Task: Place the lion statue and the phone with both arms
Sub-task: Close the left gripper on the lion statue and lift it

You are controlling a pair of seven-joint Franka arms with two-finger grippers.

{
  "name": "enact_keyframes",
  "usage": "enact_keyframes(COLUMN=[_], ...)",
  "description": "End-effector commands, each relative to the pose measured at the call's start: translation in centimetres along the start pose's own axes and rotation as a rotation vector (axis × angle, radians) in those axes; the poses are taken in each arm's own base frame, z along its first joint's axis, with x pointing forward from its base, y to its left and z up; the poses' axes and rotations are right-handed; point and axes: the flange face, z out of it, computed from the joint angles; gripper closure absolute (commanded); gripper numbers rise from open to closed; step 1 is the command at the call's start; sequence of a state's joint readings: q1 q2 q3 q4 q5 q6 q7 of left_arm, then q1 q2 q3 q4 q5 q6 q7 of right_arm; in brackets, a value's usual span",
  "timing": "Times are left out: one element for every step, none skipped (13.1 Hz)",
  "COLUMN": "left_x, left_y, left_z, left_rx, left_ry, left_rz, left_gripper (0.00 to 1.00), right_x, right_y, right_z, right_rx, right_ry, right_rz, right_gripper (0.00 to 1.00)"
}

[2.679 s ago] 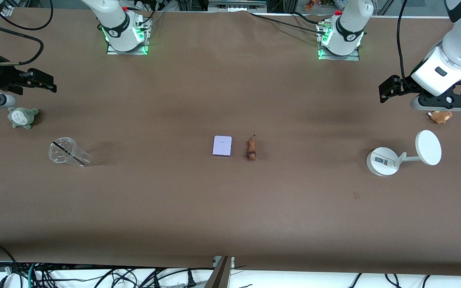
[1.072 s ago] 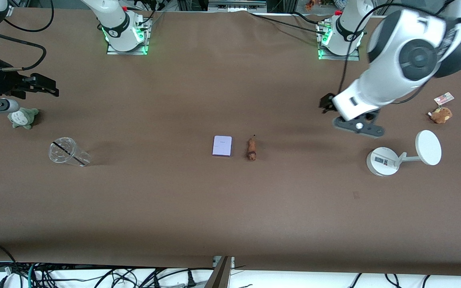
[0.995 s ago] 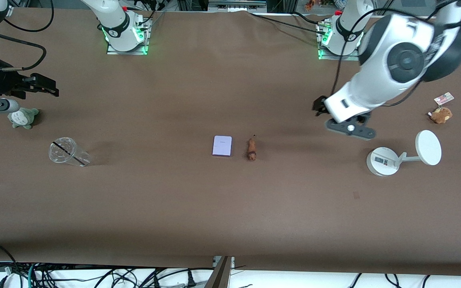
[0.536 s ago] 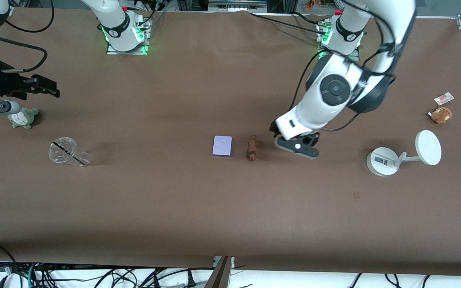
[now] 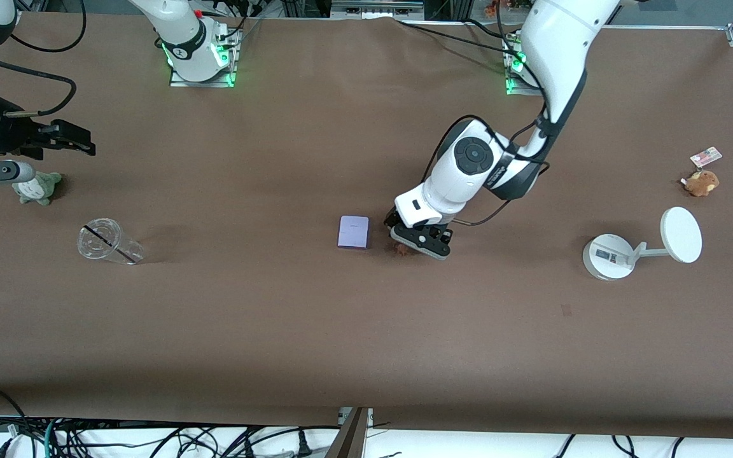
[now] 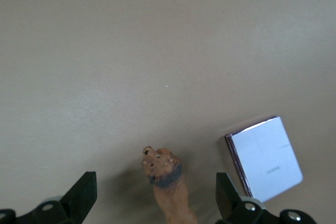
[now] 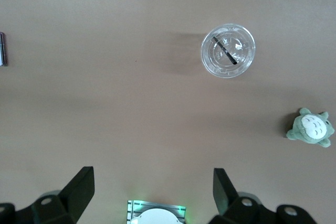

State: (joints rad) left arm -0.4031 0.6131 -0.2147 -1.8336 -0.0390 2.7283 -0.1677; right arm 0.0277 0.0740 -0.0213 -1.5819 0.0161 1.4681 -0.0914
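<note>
My left gripper hangs right over the lion in the middle of the worktop, jaws spread wide with the figurine lying between them and touching neither, so I hold nothing yet. In the left wrist view the lion's head points away from me and its body runs back under my wrist.

The phone lies flat just beside the lion, toward the right arm's end of the worktop. That closeness is my main worry: with the jaws this wide, the finger on the phone's side could come down on the phone's edge, or shove it, if I descend off-centre. The lion is small and narrow, so a skewed close could roll it or squirt it out rather than pinch it. Going too low would drive my fingertips into the worktop.

My right gripper waits up in the air near the right arm's end, over the worktop close to the green plush, jaws likewise spread and empty. A clear cup lies nearer the camera than that plush. When this arm goes for the phone, both arms will crowd the same small spot and might collide.
</note>
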Motion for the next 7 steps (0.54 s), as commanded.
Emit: enact_keyframes(left_x=[-1.4,-1.5,-1.6,-1.7,-1.7,-1.8,-1.8], left_y=[0.8,0.7,0.6,0.7,0.6,0.5,0.5], left_z=[1.2,1.7,2.1,2.2,2.5,2.9,2.9], left_rx=[-0.003,-0.002,-0.002,-0.003,-0.003,-0.003,-0.004], left_ry=[0.008,0.002,-0.001,-0.003,-0.006,-0.010,-0.003], left_rz=[0.006,0.005,0.004,0.003,-0.001,-0.003,-0.001], left_gripper=[0.00,0.00,0.00,0.00,0.00,0.00,0.05], right_x=[0.1,0.1,0.1,0.1,0.1,0.1,0.1], right_y=[0.9,1.0,1.0,1.0,1.0,1.0,1.0], right_z=[-0.1,-0.1,-0.2,-0.1,-0.1,-0.1,-0.1], right_rx=[0.015,0.014,0.016,0.016,0.016,0.016,0.014], right_ry=[-0.002,-0.002,0.000,-0.002,-0.003,-0.002,-0.002], right_rz=[-0.021,-0.020,-0.021,-0.021,-0.021,-0.021,-0.020], right_gripper=[0.00,0.00,0.00,0.00,0.00,0.00,0.00])
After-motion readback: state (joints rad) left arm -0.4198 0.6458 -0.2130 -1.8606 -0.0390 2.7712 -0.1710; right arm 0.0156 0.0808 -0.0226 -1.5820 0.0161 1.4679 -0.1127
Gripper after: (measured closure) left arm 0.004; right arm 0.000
